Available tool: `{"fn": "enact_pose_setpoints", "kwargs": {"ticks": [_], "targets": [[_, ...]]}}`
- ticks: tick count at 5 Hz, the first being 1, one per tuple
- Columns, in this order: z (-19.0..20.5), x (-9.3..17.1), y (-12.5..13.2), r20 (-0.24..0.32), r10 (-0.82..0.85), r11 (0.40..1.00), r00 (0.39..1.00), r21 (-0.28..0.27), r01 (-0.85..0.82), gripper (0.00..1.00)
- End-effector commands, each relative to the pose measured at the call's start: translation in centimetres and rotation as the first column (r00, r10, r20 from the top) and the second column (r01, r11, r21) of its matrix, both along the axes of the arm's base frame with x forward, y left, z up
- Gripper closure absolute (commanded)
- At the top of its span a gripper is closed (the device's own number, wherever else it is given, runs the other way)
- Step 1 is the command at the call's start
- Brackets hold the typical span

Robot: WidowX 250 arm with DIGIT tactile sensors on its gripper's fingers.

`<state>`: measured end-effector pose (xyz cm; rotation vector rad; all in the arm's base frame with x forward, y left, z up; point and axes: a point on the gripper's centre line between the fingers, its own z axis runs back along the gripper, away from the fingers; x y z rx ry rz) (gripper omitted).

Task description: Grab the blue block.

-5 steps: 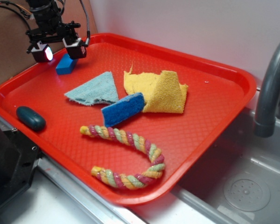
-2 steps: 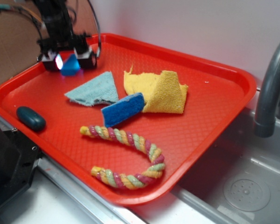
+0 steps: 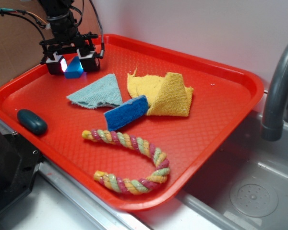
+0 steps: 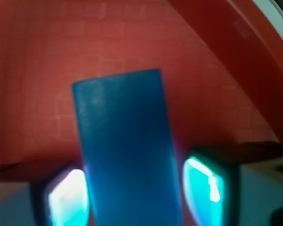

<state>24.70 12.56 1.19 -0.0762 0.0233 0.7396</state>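
Observation:
The blue block lies at the back left of the red tray. My gripper has come down over it, one finger on each side. In the wrist view the blue block fills the space between the two glowing pads, with the gripper around its near end. The left pad sits right against the block, while a narrow strip of red tray shows between the block and the right pad. The jaws stand open around the block, which rests on the tray.
A light blue cloth, a blue sponge, a yellow towel, a coloured rope and a dark teal pebble also lie on the tray. A grey faucet and sink are on the right.
The gripper has moved right and down from above the block's left side until its fingers straddle the block. The block has shifted slightly to the right.

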Motion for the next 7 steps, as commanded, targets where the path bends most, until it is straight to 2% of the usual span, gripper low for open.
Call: {"fn": "enact_pose_setpoints", "kwargs": {"ticks": [1, 2, 3, 4, 5, 6, 7], "targets": [[4.3, -0.5, -1.4, 0.079, -0.127, 0.992, 0.989, 0.019, 0.126, 1.0], [9.3, -1.6, -5.5, 0.161, -0.307, 0.952, 0.938, 0.072, 0.299, 1.0], [12.7, -2.4, -7.1, 0.204, -0.411, 0.911, 0.888, 0.048, 0.411, 1.0], [14.7, -2.8, -7.7, 0.209, -0.502, 0.862, 0.839, 0.041, 0.505, 1.0], [16.5, -3.7, -9.0, 0.194, -0.591, 0.806, 0.783, 0.11, 0.581, 1.0], [17.2, -4.5, -8.3, 0.222, -0.603, 0.792, 0.766, 0.053, 0.608, 1.0], [16.9, -4.7, -8.2, 0.232, -0.604, 0.791, 0.763, 0.056, 0.609, 1.0]]}}
